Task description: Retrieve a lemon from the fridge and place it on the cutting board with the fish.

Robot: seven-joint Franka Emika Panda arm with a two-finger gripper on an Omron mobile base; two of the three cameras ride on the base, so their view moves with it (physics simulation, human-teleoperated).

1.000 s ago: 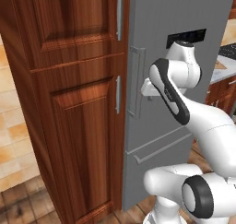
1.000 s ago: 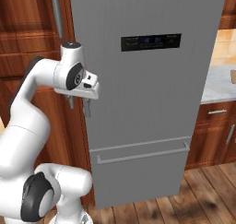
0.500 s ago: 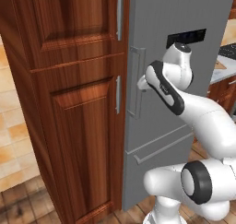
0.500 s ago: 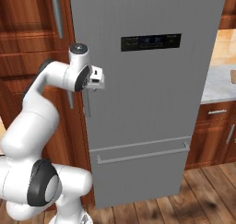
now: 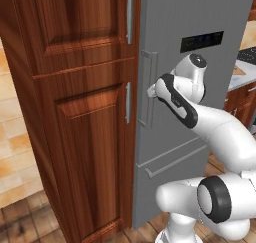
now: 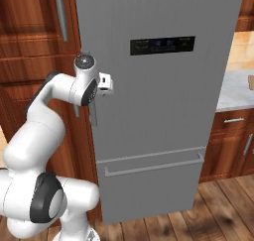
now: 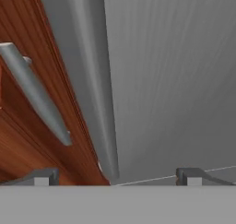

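One fridge (image 6: 163,111), one long handle (image 7: 94,94) between my gripper's (image 7: 115,176) wide-open, empty jaws; its black display panel (image 6: 162,45) shows nothing readable.

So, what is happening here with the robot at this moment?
The white robot arm is reaching for the fridge, whose door is closed. Its gripper is open, and in the hand view the long vertical fridge handle runs between the two fingertips, so it seems ready to grasp it. A wooden cabinet with its own metal handle stands beside the fridge.
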